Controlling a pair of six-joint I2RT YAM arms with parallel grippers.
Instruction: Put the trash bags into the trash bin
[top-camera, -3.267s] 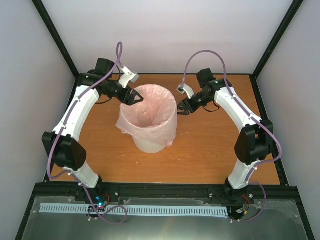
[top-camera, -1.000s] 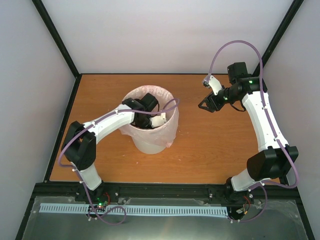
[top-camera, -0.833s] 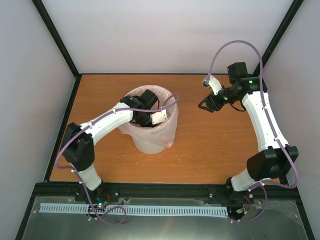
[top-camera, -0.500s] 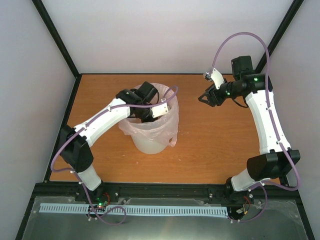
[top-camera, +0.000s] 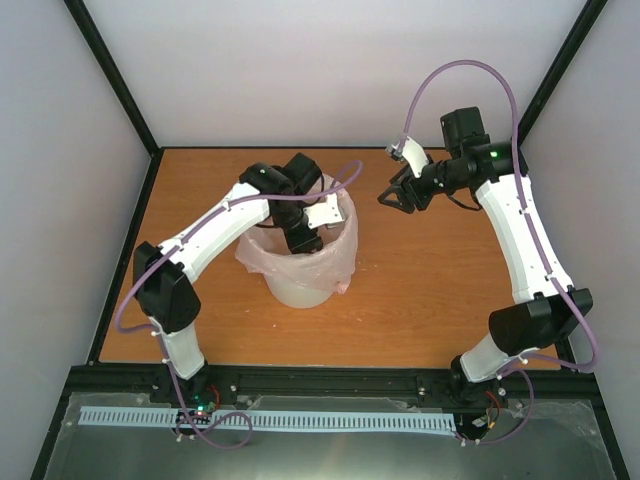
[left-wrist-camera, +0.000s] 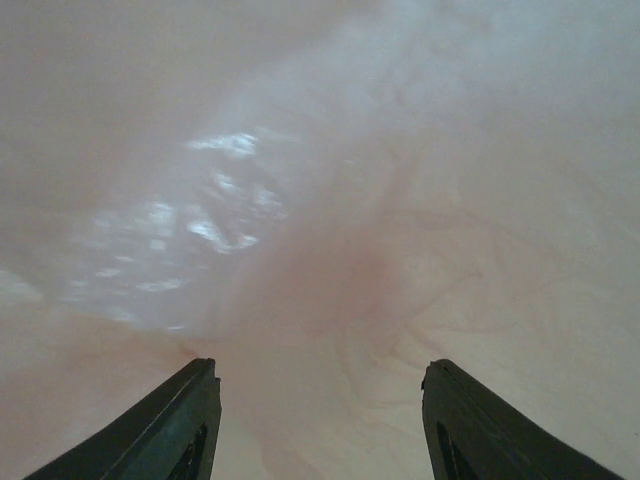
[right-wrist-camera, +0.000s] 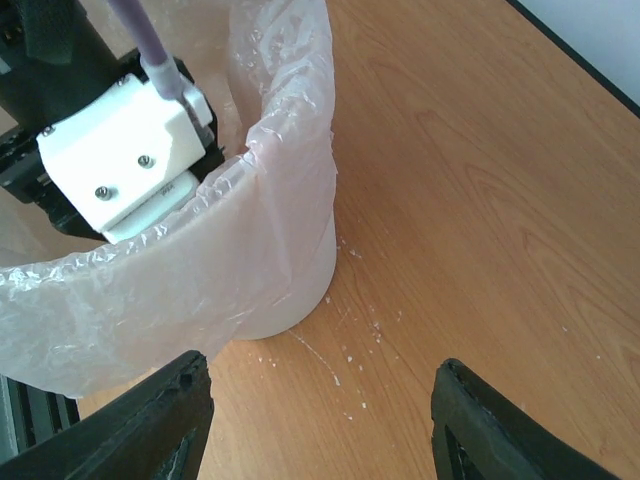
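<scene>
Trash bag (left-wrist-camera: 350, 200) hides everything beyond wide-spread left fingers (left-wrist-camera: 170, 425); right fingers (right-wrist-camera: 160, 420) gape empty beside trash bin (right-wrist-camera: 290, 290).

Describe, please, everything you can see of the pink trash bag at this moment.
The trash bag is thin, translucent pale pink film, crinkled and glossy. It lines the white trash bin, its mouth folded outward over the rim and hanging loosely and unevenly down the outside wall. The left gripper reaches down inside it, jaws open, with film filling that wrist view; whether it touches the film cannot be told. The bin stands upright on the wooden table.
</scene>
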